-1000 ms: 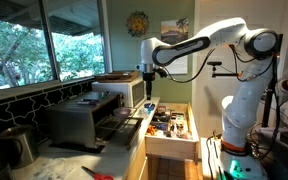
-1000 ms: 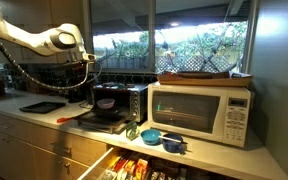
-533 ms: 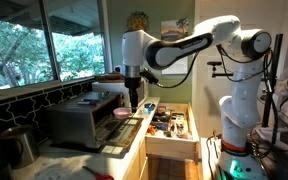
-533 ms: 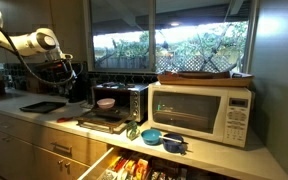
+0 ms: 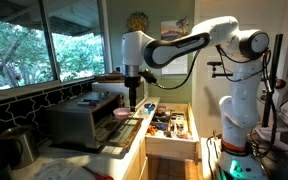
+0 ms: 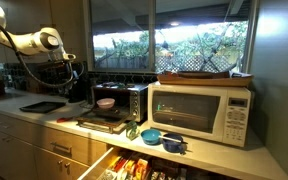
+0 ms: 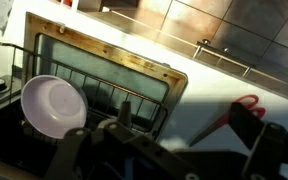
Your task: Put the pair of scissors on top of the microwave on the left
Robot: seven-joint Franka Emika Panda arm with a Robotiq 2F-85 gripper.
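Tool hangs over the open toaster oven door; in the wrist view its fingers stand wide apart with nothing between them. Scissors, red handles, lie flat on the counter just beside that door, clear of the tool. 1 pale bowl sits on the wire rack. Microwave stands well apart from the scissors, with a flat basket on top. 1 drawer is open.
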